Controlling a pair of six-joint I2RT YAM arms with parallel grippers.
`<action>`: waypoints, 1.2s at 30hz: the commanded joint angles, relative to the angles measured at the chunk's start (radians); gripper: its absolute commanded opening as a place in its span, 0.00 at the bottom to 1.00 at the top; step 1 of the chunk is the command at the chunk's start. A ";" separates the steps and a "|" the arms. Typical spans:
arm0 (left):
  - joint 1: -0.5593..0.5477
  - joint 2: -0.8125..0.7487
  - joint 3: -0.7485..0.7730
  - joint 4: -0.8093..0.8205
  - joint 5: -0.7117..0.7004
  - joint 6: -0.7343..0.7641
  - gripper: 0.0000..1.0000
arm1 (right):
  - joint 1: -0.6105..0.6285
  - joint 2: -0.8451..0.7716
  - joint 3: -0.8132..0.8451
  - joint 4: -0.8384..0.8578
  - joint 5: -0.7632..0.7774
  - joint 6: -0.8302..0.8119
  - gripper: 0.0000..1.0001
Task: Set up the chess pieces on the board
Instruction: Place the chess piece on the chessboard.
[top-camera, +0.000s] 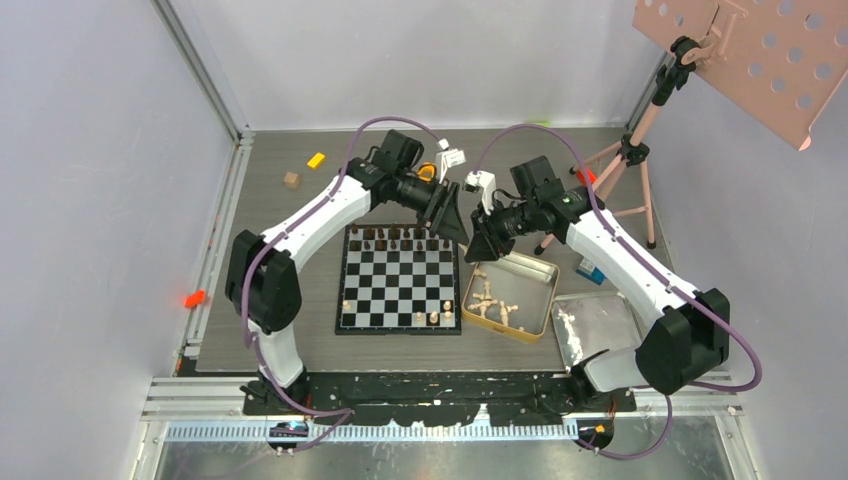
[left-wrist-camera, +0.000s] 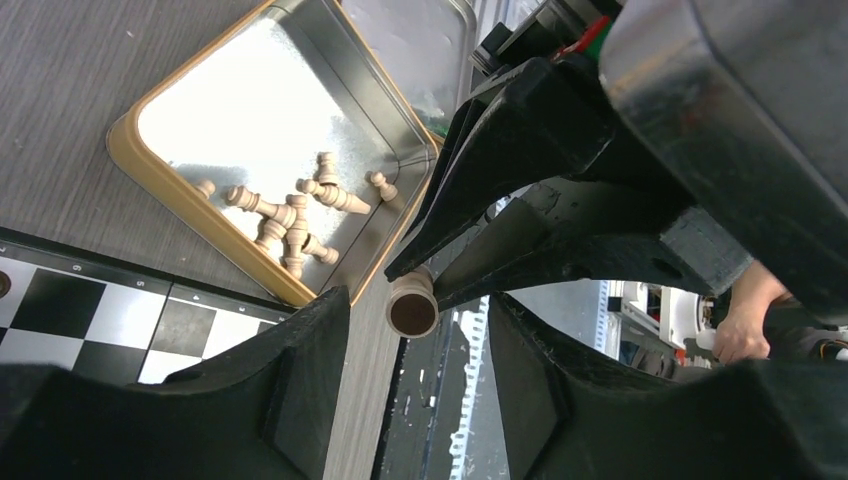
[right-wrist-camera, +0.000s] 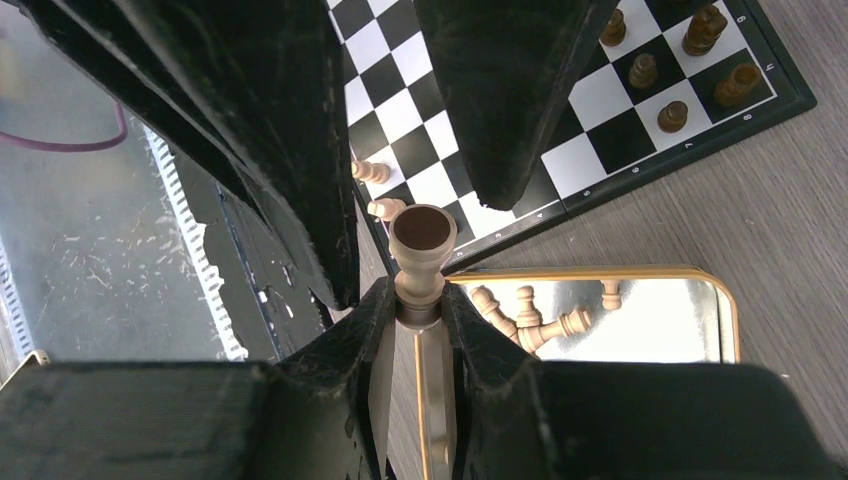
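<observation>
While the right gripper (right-wrist-camera: 420, 300) pinches a pale chess piece (right-wrist-camera: 421, 235) mid-frame, just off the upper right corner of the board (top-camera: 400, 285), with the left gripper (left-wrist-camera: 412, 345) spread around it, a mistimed release could drop it.

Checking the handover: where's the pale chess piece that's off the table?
The pale piece is in the air between the board and the gold tin, clamped in the right arm's fingers, with the left arm's fingers open either side.

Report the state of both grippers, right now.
Left gripper: open, holding nothing.
Right gripper: closed on a pale chess piece.
</observation>
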 joint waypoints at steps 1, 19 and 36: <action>-0.004 0.011 0.027 0.032 0.052 -0.027 0.54 | 0.008 -0.014 0.028 0.039 0.019 0.018 0.01; -0.011 0.059 0.024 0.062 0.080 -0.064 0.28 | 0.007 -0.029 0.017 0.059 0.030 0.040 0.01; 0.177 -0.123 -0.424 1.152 0.155 -0.896 0.00 | -0.073 -0.130 0.079 0.236 0.048 0.260 0.64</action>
